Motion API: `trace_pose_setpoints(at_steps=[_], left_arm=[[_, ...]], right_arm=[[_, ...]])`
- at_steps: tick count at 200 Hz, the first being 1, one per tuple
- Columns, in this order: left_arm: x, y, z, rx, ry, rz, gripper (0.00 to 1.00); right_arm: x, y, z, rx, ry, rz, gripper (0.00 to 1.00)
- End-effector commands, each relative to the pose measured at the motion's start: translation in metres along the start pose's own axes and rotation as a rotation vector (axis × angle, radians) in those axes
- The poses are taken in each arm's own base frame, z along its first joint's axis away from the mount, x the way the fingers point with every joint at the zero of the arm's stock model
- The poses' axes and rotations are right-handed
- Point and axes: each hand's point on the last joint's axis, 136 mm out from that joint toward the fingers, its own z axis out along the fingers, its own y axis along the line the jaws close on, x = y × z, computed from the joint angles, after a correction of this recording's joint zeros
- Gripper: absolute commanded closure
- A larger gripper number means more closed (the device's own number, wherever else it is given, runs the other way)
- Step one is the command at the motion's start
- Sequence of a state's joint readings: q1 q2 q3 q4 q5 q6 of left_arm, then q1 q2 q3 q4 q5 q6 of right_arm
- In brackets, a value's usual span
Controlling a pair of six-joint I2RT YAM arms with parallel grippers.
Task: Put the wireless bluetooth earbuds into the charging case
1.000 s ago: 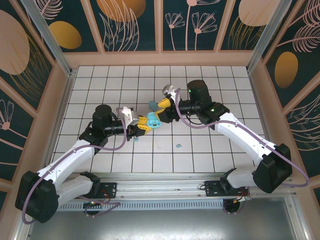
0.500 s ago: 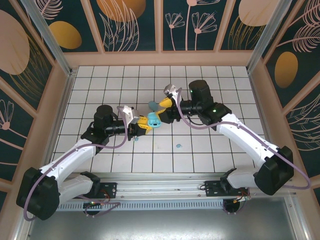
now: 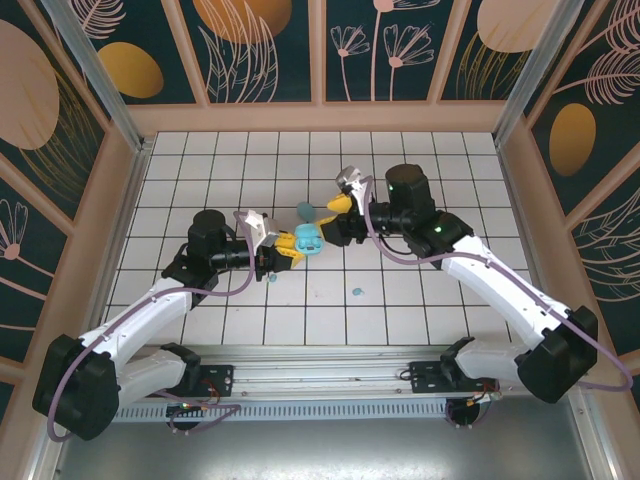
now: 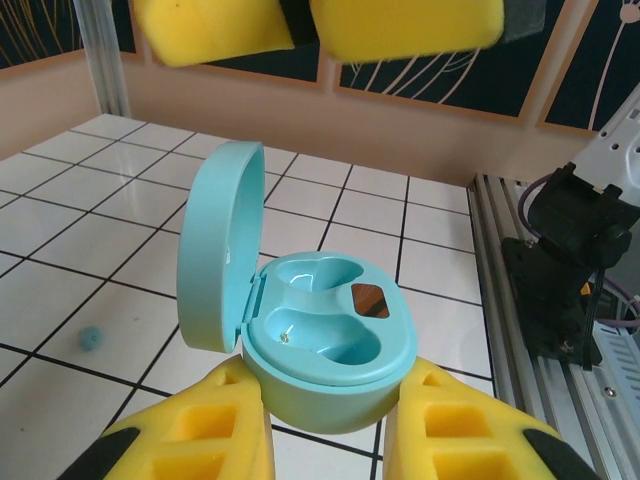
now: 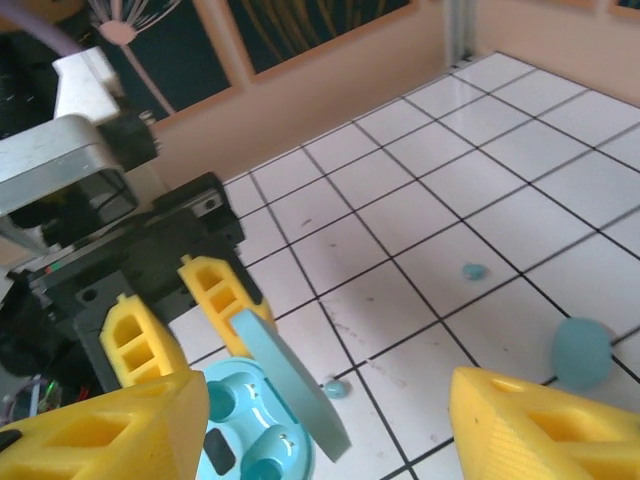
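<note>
A light-blue charging case stands open, its lid up, and both wells look empty. My left gripper is shut on the case's base; from above, the gripper holds the case at mid-table. My right gripper hovers open just right of the case, nothing between its fingers. In the right wrist view the case is below the gripper. One tiny earbud lies on the tiles beside the case, another farther off. From above, earbuds lie at front left and front right.
A second light-blue case, closed, lies on the tiles just behind the held one, also in the right wrist view. Wooden walls ring the tiled floor. The metal rail and arm bases are at the near edge.
My right gripper has drawn back to the right, away from the held case, uncovering more of the second case. The left gripper and its case have stayed put.
</note>
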State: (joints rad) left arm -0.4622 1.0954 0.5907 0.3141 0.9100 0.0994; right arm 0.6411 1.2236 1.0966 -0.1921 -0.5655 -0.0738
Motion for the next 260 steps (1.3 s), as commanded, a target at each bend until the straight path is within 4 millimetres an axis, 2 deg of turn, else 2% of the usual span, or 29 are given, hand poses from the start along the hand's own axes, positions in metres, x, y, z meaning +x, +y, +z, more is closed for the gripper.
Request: trace_pose_setpoints(at_steps=[1, 21, 39, 77, 105, 122, 129, 155, 188, 260], left_arm=[[-0.006, -0.001, 0.001, 0.003, -0.023, 0.021, 0.88], [-0.005, 0.000, 0.001, -0.001, -0.022, 0.021, 0.88], [-0.004, 0.001, 0.001, -0.003, -0.021, 0.024, 0.88], [0.001, 0.000, 0.001, -0.003, -0.022, 0.026, 0.88], [0.003, 0.000, 0.001, -0.002, -0.023, 0.029, 0.88], [0.001, -0.002, 0.000, 0.001, -0.029, 0.034, 0.88], [0.002, -0.002, 0.000, 0.000, -0.029, 0.035, 0.88], [0.005, -0.004, -0.001, 0.000, -0.032, 0.031, 0.88], [0.003, -0.006, -0.003, -0.004, -0.034, 0.035, 0.88], [0.005, -0.006, -0.006, -0.016, -0.033, 0.034, 0.88]], right_arm=[[0.000, -0.022, -0.014, 0.156, -0.013, 0.136, 0.35], [0.024, -0.050, -0.023, 0.297, 0.042, 0.311, 0.35], [0.061, -0.067, -0.029, 0.390, 0.114, 0.458, 0.37], [0.141, -0.068, -0.030, 0.438, 0.267, 0.610, 0.41], [0.182, -0.072, -0.031, 0.466, 0.359, 0.647, 0.44], [0.207, -0.070, -0.027, 0.442, 0.421, 0.682, 0.51], [0.218, -0.080, -0.031, 0.473, 0.430, 0.715, 0.54], [0.258, -0.090, -0.033, 0.516, 0.497, 0.770, 0.71], [0.281, -0.092, -0.024, 0.494, 0.529, 0.797, 0.76], [0.305, -0.079, -0.010, 0.412, 0.534, 0.820, 0.79]])
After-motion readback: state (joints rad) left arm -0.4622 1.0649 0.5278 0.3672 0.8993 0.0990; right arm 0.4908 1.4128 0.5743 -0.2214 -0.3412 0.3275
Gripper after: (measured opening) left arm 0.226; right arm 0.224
